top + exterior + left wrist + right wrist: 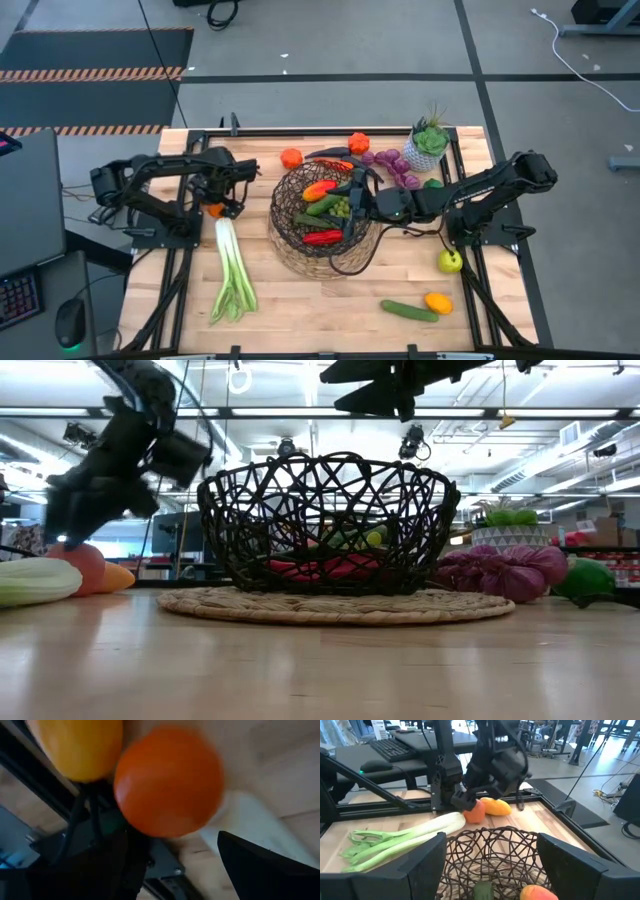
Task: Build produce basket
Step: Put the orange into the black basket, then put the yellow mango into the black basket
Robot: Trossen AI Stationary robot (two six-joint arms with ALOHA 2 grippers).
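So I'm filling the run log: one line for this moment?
left gripper: open, at orange by leek | right gripper: open, over basket | basket: partly filled

Pale wooden tabletop (330, 300) showing smooth plank grain, basket (322, 222) looking like dark wiry strands over a rough woven tan base, orange (167, 780) gleaming smooth and plasticky

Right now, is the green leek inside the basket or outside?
Outside. The green leek lies flat on the table, left of the basket, apart from it.
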